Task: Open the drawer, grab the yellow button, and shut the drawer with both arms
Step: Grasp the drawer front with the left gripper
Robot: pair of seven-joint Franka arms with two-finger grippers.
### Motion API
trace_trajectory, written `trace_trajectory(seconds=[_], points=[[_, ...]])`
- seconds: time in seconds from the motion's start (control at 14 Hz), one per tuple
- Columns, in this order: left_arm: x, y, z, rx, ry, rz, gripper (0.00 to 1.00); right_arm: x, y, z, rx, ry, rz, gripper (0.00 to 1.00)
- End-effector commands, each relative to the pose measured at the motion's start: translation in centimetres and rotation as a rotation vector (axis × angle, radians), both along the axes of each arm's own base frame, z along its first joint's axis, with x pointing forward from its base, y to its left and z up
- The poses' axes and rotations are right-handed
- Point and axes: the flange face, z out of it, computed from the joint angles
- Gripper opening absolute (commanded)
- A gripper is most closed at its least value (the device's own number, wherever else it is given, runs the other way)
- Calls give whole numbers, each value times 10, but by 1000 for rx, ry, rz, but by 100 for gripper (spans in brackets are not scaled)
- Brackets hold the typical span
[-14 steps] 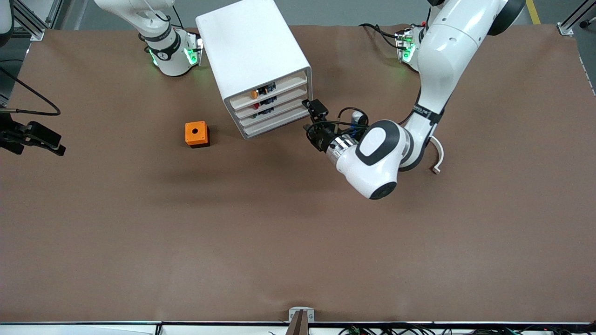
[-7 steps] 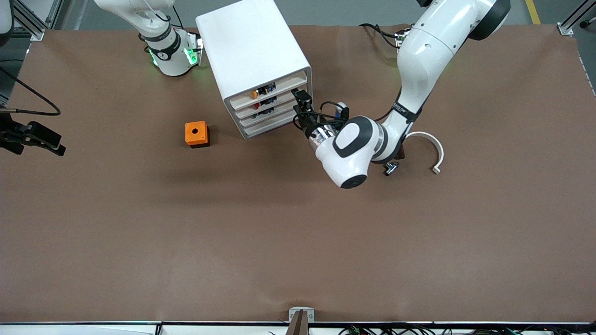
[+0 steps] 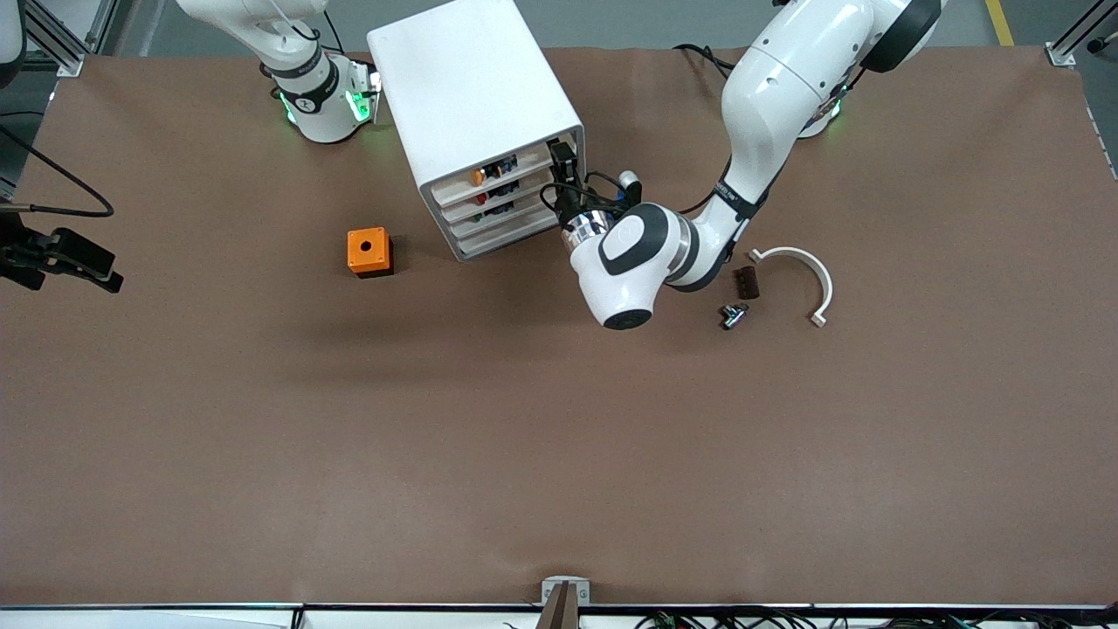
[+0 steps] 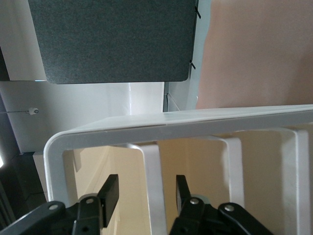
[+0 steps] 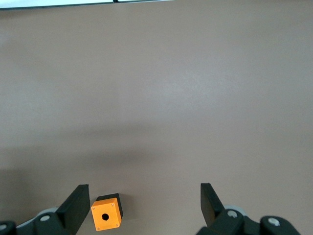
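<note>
The white cabinet [image 3: 472, 96] stands near the robots' bases, its four drawers flush. The top drawer [image 3: 524, 160] shows the orange button [image 3: 477, 176] through its front. My left gripper [image 3: 562, 168] is at that drawer's front, at the corner toward the left arm's end. In the left wrist view the left gripper [image 4: 146, 178] is open and its fingers [image 4: 111, 188] straddle a white drawer lip [image 4: 152, 166] without touching it. My right gripper [image 5: 144, 188] is open and empty, high over the orange cube [image 5: 106, 216]. It shows at the right arm's end in the front view [image 3: 103, 266].
The orange cube with a black hole [image 3: 368, 252] sits on the brown table nearer the front camera than the cabinet. A white curved piece [image 3: 822, 272], a small dark block [image 3: 746, 281] and a small metal part [image 3: 732, 314] lie toward the left arm's end.
My left arm has swung toward the cabinet, and its gripper has gone across to the top drawer's front. The right arm waits unmoved.
</note>
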Motion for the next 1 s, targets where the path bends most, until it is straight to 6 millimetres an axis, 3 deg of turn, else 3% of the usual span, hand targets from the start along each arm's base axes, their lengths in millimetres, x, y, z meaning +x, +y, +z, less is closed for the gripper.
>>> trace_trajectory(seconds=[0.0,0.14,0.43,0.93], points=[[-7,-6,6,-8,28,2,32,-2,-1,6,16,-7,-13,100],[-8,-7,1,-5,29,2,22,-2,-1,6,16,-7,-13,100],[-4,-8,-6,6,10,19,11,-2,0,5,18,-2,-10,100],[14,4,-5,10,-5,64,9,1,8,0,18,4,5,100]])
